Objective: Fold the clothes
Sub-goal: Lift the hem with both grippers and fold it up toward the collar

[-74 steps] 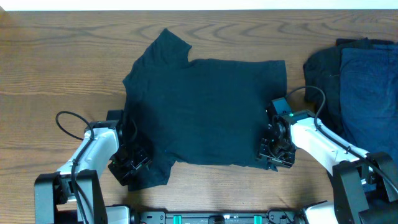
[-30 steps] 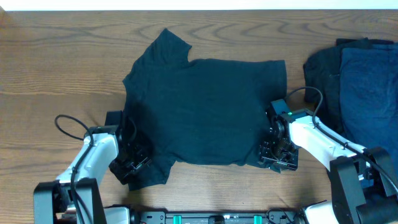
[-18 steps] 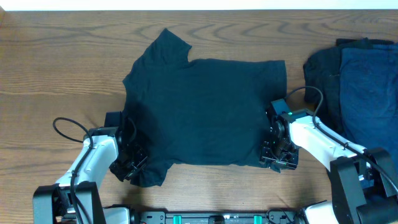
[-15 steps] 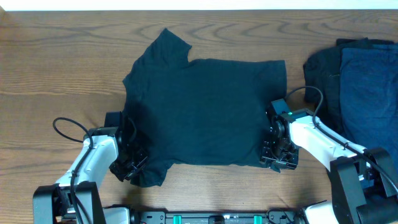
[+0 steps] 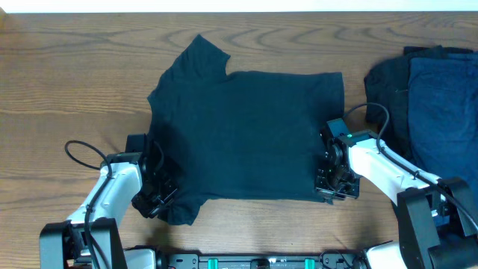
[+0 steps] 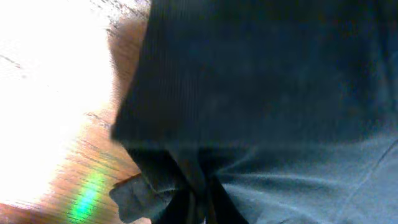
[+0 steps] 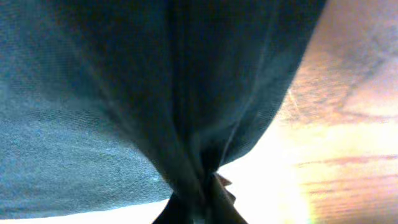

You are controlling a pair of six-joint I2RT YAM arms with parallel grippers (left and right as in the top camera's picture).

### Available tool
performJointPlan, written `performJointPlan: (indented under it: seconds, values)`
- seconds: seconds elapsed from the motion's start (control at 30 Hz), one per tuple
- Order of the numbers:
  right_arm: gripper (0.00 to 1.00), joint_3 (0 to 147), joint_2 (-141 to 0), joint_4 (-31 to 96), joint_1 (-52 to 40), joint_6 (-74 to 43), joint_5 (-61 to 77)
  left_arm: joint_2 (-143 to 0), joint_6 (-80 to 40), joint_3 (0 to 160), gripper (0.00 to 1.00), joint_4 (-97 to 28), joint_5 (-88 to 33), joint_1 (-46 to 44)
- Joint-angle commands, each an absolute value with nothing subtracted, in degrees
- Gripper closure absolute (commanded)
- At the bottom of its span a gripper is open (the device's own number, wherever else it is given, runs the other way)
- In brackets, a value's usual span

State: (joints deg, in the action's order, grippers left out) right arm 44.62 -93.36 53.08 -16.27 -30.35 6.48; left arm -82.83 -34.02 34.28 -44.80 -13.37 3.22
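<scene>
A dark short-sleeved T-shirt (image 5: 246,134), one of the clothes, lies spread flat on the wooden table (image 5: 75,82). My left gripper (image 5: 158,196) sits at its near left corner, shut on a bunched fold of the cloth. The left wrist view shows that fold of the T-shirt (image 6: 261,93) pinched into the left gripper (image 6: 202,208). My right gripper (image 5: 326,188) is at the near right corner, shut on the hem. In the right wrist view, the T-shirt cloth (image 7: 155,81) gathers into a tight pleat at the right gripper (image 7: 199,199).
A pile of other dark and navy clothes (image 5: 433,97) lies at the right edge of the table, close behind my right arm. Bare wood shows to the left of the shirt and along the far edge.
Both grippers have shut on the shirt's near corners. The cloth at each corner has drawn in and bunched slightly; the arms have hardly moved.
</scene>
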Motion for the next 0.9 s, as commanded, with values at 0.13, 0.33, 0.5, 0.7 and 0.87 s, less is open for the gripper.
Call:
performJointPlan:
  seconds: [0.13, 0.33, 0.5, 0.7, 0.87]
  values:
    - [0.99, 48.8, -94.4, 57.8, -13.8, -27.3, 5.4, -83.9, -30.0, 36.8, 0.94, -50.0, -11.9, 3.0]
    - [0.99, 54.8, -94.4, 64.4, -13.0, -25.5, 5.4, -80.0, -28.8, 43.0, 0.94, -59.2, -9.3, 3.0]
    - [0.99, 56.3, -94.4, 66.9, -13.0, -24.3, 5.3, -76.3, -28.7, 44.3, 0.94, -63.3, -9.4, 3.0]
    - [0.99, 59.1, -94.4, 67.2, -12.5, -23.5, 5.4, -74.4, -28.7, 46.8, 0.94, -64.1, -9.4, 3.0]
    - [0.99, 62.3, -94.4, 67.0, -11.5, -23.5, 5.4, -74.5, -28.7, 50.5, 0.94, -64.3, -9.4, 3.0]
